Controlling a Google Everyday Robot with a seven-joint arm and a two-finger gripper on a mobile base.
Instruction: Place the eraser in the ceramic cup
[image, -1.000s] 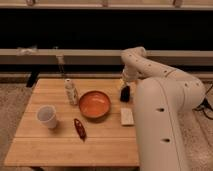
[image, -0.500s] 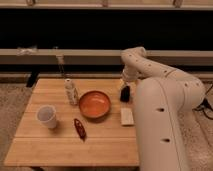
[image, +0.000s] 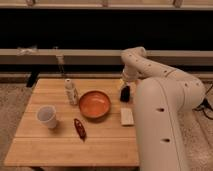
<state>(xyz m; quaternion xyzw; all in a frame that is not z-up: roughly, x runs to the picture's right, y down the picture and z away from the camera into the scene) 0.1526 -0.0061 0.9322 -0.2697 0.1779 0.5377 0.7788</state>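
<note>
Ceramic cup left of bowl — gripper right of bowl.

High view down over table, hand at its right edge

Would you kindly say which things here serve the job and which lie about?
Job: small black eraser block, plain white ceramic cup, tool by the eraser, wooden table's right side.
Idle: orange bowl, small white bottle, dark red elongated object, pale flat block.

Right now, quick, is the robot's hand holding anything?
Gripper: low over the table, right of the orange bowl; open, closed or holding cannot be told.
</note>
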